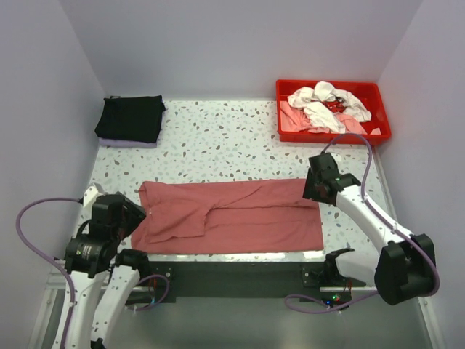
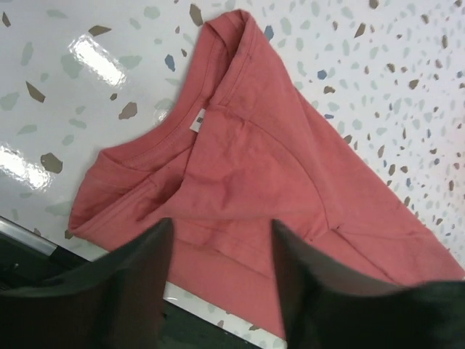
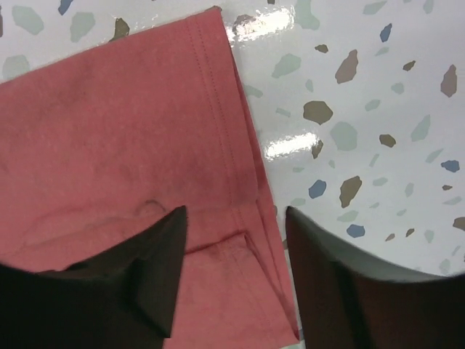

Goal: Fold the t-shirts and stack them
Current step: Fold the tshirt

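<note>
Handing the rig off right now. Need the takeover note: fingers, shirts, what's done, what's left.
Left gripper: fingers open above the brick-red shirt's collar end, holding nothing.
Right gripper: fingers open above its hem end, holding nothing.
Done: black shirt folded at the far-left corner on a pale folded piece; brick-red shirt flat, sides folded in.
Left: fold it across and stack it; then the white and pink shirts crumpled in the red tray, far right.
</note>
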